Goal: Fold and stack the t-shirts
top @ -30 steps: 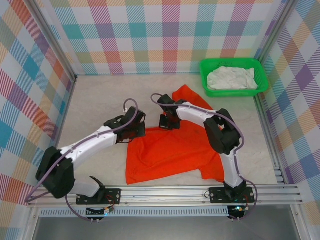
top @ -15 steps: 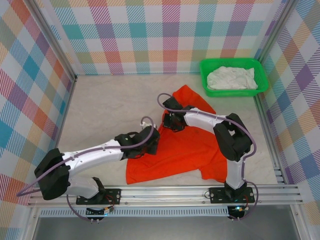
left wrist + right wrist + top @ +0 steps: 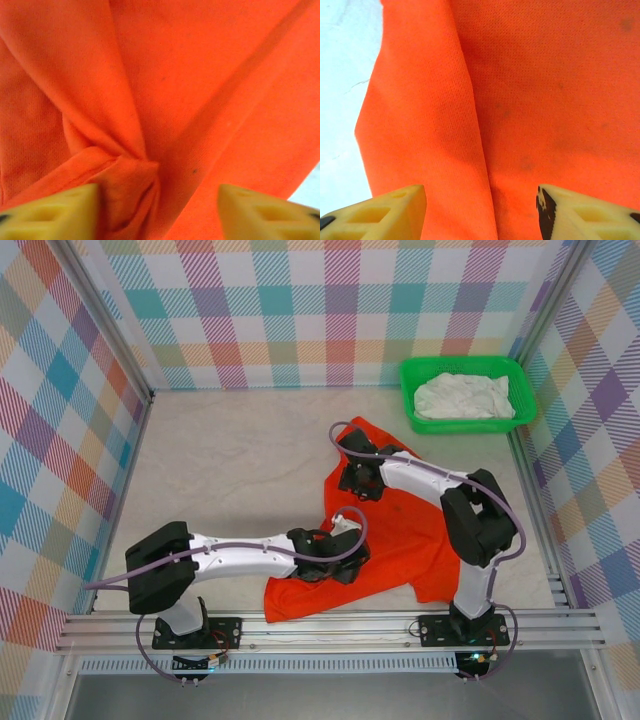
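**A:** We are starting with the pale tabletop (image 3: 230,450). What are we seeing spread across it?

**B:** We are seeing the orange t-shirt (image 3: 410,535) lying on the right half. It is reaching from just in front of the basket down to the near rail. It is not lying flat: its left side is rumpled and drawn inward, and one sleeve is poking out at the near right.

**A:** And the green basket (image 3: 468,424)?

**B:** It is sitting in the far right corner, apart from the orange cloth. The white t-shirt (image 3: 465,397) is lying crumpled inside it.

**A:** Then the arms. Where are we finding the left tool (image 3: 345,562)?

**B:** It is hovering low over the near left part of the orange t-shirt, with its arm stretching across the front of the tabletop. From the wrist, we are seeing its yellow fingers (image 3: 50,210) standing wide apart. A gathered knot of cloth (image 3: 127,172) is rising between them, closer to the left one, but the fingers are not pinching it.

**A:** And the right tool (image 3: 360,480)?

**B:** It is sitting over the far left part of the same shirt. Its fingers (image 3: 375,210) are also spread well apart and gripping nothing. A straight crease (image 3: 477,150) is running between them, and a strip of bare tabletop is showing at the left of that view.
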`<state>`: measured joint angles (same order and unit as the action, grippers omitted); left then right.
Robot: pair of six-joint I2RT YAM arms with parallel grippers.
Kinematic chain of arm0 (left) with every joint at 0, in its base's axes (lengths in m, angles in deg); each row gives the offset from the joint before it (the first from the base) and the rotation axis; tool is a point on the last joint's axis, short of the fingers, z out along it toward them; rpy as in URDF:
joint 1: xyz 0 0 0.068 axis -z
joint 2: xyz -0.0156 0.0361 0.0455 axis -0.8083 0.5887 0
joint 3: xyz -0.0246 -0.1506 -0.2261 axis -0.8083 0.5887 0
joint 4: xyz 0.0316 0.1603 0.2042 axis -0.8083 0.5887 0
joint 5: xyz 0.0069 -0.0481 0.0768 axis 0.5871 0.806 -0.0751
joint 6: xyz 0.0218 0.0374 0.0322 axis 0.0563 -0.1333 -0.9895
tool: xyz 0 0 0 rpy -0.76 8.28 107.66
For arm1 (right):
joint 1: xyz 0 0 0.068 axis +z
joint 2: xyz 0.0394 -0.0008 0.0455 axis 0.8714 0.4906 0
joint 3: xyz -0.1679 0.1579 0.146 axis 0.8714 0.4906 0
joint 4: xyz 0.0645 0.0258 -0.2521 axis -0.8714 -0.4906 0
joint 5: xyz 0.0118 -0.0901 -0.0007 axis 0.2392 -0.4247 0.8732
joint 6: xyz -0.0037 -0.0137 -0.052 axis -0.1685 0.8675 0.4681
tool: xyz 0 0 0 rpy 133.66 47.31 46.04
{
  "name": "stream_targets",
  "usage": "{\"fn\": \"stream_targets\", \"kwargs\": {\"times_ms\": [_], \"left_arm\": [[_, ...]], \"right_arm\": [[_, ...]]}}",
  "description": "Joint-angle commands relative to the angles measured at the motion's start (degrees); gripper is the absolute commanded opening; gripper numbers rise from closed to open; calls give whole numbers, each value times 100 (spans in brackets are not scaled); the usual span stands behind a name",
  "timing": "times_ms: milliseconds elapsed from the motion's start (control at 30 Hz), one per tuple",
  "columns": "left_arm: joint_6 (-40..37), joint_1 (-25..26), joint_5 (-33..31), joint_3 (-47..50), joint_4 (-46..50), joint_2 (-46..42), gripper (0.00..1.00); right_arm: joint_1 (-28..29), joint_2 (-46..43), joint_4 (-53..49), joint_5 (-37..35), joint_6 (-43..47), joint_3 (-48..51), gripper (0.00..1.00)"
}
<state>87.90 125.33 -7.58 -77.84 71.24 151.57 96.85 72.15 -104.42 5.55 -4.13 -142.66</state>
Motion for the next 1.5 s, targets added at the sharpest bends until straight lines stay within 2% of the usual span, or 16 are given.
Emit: {"fn": "stream_targets", "kwargs": {"times_ms": [0, 100, 267, 467, 633, 700, 833, 967, 1000, 1100, 1200, 1400, 1467], "left_arm": [[46, 32, -390, -319, 440, -513, 82], [73, -21, -892, -604, 1189, -861, 90], [320, -603, -1351, -779, 2363, -1662, 90], [441, -1474, -1126, -147, 2439, -2761, 90], [570, -1639, -1045, 241, 2402, -3050, 90], [601, -1663, -983, 355, 2344, -2980, 90], [595, -1660, -859, 459, 2120, -2749, 89], [569, -1685, -906, 424, 2015, -2567, 89], [568, -1705, -926, 416, 2009, -2525, 89], [534, -1860, -758, 439, 1878, -2359, 88], [435, -1986, -348, 575, 1501, -2080, 82], [195, -1995, 646, 839, 304, -1081, 51], [199, -1998, 835, 899, -6, -721, 45]], "right_arm": [[46, -232, -471, 412, 354, -14, 55], [200, -297, -748, 702, 586, -79, 54], [728, -124, -1250, 762, 719, -413, 59], [1090, 483, -1664, 667, 628, -845, 62], [1271, 895, -1947, 627, 539, -957, 60], [1301, 1004, -1993, 557, 488, -897, 52], [1299, 1006, -1886, 402, 408, -775, 24], [1299, 726, -1667, 355, 536, -872, 4], [1299, 653, -1610, 346, 590, -913, 0], [1260, 456, -1586, 250, 664, -1079, 0], [1190, 350, -1608, 236, 656, -1050, 0], [1059, 325, -1334, 490, 522, -563, 0], [1052, 341, -1291, 518, 495, -477, 0]]}}
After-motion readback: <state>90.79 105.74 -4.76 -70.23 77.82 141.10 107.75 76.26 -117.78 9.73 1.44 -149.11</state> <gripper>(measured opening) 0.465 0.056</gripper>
